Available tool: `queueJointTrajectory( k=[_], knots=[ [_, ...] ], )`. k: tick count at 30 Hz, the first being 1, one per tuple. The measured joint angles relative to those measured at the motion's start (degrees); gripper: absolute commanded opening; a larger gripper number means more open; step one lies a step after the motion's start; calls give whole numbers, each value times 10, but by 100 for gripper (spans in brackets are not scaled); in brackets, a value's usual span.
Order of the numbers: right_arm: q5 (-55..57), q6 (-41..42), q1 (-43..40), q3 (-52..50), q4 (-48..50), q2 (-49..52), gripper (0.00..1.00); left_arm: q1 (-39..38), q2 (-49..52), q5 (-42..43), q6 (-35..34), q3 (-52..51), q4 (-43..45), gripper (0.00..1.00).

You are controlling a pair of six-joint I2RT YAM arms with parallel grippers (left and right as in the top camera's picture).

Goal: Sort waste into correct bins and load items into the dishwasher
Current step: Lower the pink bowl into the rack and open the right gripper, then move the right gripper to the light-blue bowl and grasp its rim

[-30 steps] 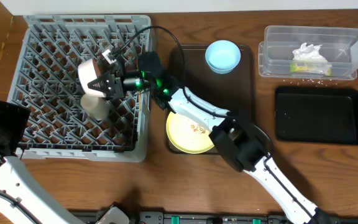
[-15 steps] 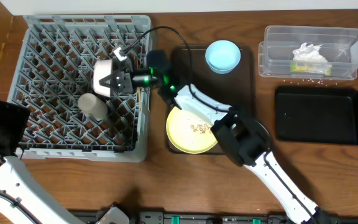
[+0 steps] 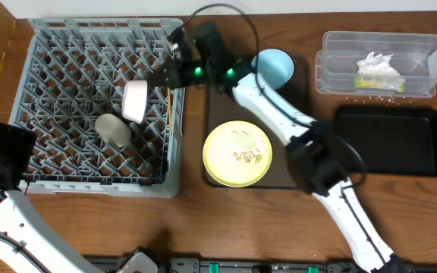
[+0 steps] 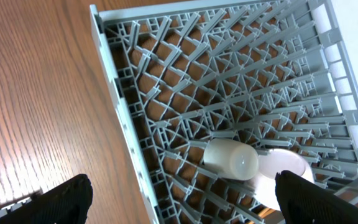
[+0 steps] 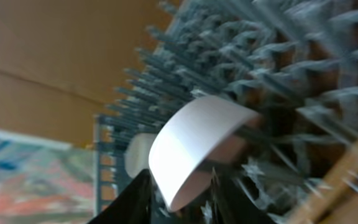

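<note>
The left pincer (image 4: 185, 196) is spread wide, nothing held. In the grey dish rack (image 3: 51, 45) a pale cup (image 3: 114, 129) is laid beside a white bowl (image 3: 135, 101) stood on edge. The right pincer (image 3: 168, 77) is parted, clear of the bowl. A napkin (image 3: 375, 64) is contained in the clear tub (image 3: 325, 76).

The surface (image 3: 400, 212) is smooth brown wood with visible grain. The rack (image 3: 89, 25) is matt grey plastic. The white bowl (image 3: 135, 102) looks smooth and faintly glossy, and the cup (image 3: 114, 130) looks pale and matt. The tub (image 3: 378, 36) is clear plastic, the napkin (image 3: 376, 64) crumpled paper, the black tray (image 3: 389, 140) matt.
</note>
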Motion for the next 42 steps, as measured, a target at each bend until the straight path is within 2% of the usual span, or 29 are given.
queueJointTrajectory(
  k=[3,5,6,7,8,12,18,24,25,29,31,32,40,42],
  knots=[
    [53,-41,-8,2,-66,-50,31,0,0,0,0,0,0,95],
    [88,-64,-10,7,-94,-84,37,0,0,0,0,0,0,95],
    [100,-72,-10,9,-105,-96,45,0,0,0,0,0,0,95],
    [116,-80,-11,12,-120,-111,67,0,0,0,0,0,0,95],
    [132,-88,-11,15,-137,-123,98,0,0,0,0,0,0,95],
    [228,-86,-12,24,-216,-158,99,0,0,0,0,0,0,95],
    [365,-72,-43,23,-309,-156,99,0,0,0,0,0,0,95],
    [511,-66,-85,-10,-327,-143,99,0,0,0,0,0,0,95],
    [523,-66,-86,-21,-322,-140,99,0,0,0,0,0,0,95],
    [542,-66,-87,-79,-280,-117,85,0,0,0,0,0,0,95],
    [542,-63,-85,-103,-260,-100,85,0,0,0,0,0,0,95],
    [542,-64,-84,-112,-250,-92,81,0,0,0,0,0,0,95],
    [540,-94,-70,-141,-218,-54,45,0,0,0,0,0,0,95],
    [539,-103,-69,-141,-217,-54,29,0,0,0,0,0,0,95]
  ],
)
